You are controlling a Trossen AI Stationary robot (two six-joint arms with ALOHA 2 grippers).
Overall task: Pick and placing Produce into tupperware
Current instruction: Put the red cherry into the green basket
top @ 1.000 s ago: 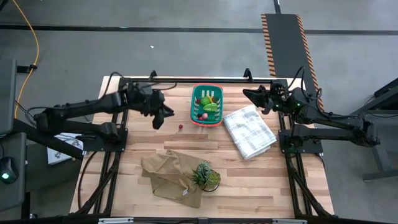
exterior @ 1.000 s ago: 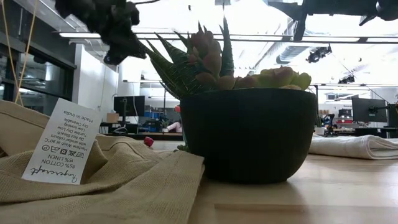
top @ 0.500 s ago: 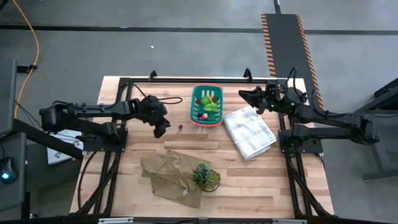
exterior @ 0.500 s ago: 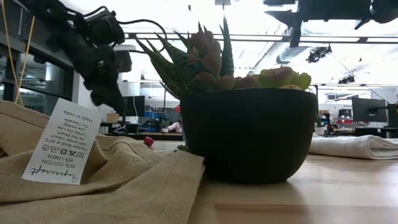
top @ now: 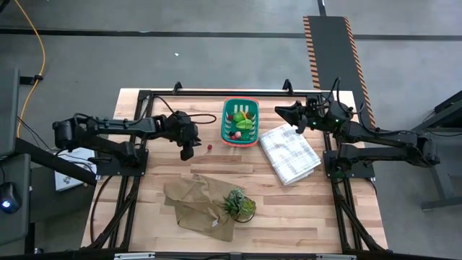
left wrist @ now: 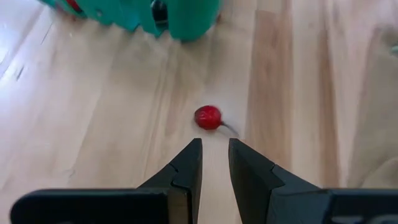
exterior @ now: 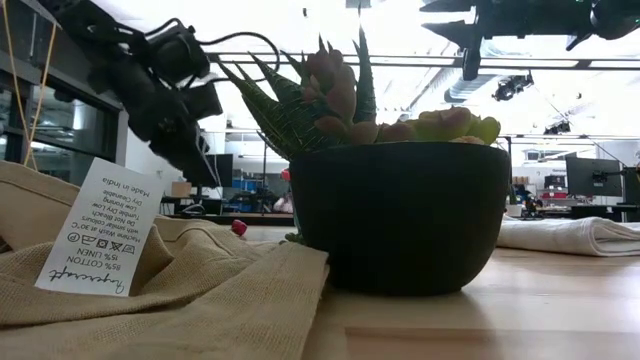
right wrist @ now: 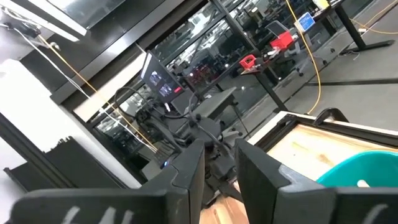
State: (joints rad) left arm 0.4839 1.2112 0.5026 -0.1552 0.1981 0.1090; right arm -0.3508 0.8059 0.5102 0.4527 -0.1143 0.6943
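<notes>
A small red ball [top: 208, 147] lies on the bare wood just left of the teal basket's [top: 225, 124] near corner; it also shows in the left wrist view [left wrist: 208, 117] and the low view [exterior: 239, 228]. The basket holds light green lumps [top: 246, 124] and small red pieces [top: 233, 134]. My left gripper [top: 189, 152] hangs low just left of the ball, its fingers nearly together [left wrist: 214, 148], pointing at the ball and touching nothing. My right gripper [top: 277, 110] hovers, partly open, right of the basket's far corner.
A white checked folded cloth [top: 289, 152] lies right of the basket. A tan cloth [top: 193, 205] with a label [exterior: 95, 240] and a spiky potted plant [top: 239, 204] sit near the front. Bare wood lies around the ball.
My left gripper has come away from the basket's left side, gone toward the table's near edge and down, then edged right toward the red ball. The ball has stayed in place. My right gripper has drifted a little toward the basket.
</notes>
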